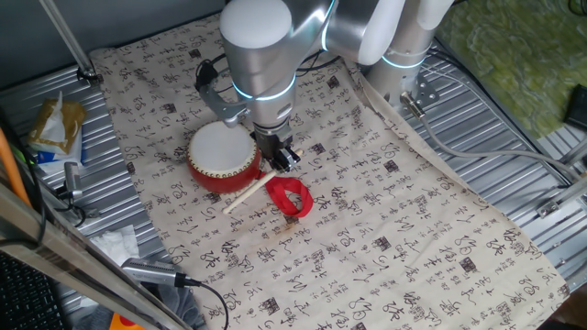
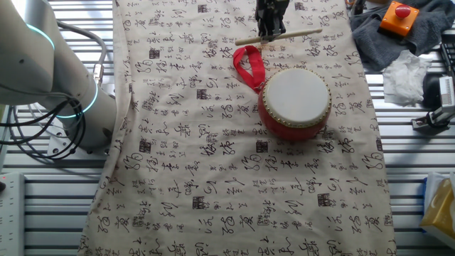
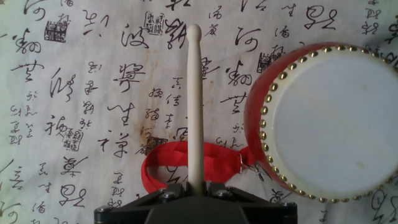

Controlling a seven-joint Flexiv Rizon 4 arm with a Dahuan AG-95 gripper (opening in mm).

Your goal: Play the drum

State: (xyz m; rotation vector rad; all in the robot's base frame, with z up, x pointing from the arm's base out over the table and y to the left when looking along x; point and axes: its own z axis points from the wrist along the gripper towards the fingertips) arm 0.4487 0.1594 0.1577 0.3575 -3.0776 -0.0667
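The drum (image 1: 222, 156) is small, with a red body, a white skin and a studded rim, and sits on the printed cloth. It also shows in the other fixed view (image 2: 294, 102) and at the right of the hand view (image 3: 326, 118). Its red ribbon loop (image 1: 291, 197) lies beside it. My gripper (image 1: 282, 158) is shut on the pale wooden stick (image 3: 194, 106), which points away from the hand, left of the drum and over the ribbon (image 3: 186, 165). In one fixed view the stick (image 1: 248, 193) slants down beside the drum's side.
The cloth with black characters (image 1: 367, 211) covers the table. A tissue packet (image 1: 55, 128) and cables lie on the left metal ledge. An orange box with a red button (image 2: 398, 18) and crumpled tissue (image 2: 407, 75) lie off the cloth.
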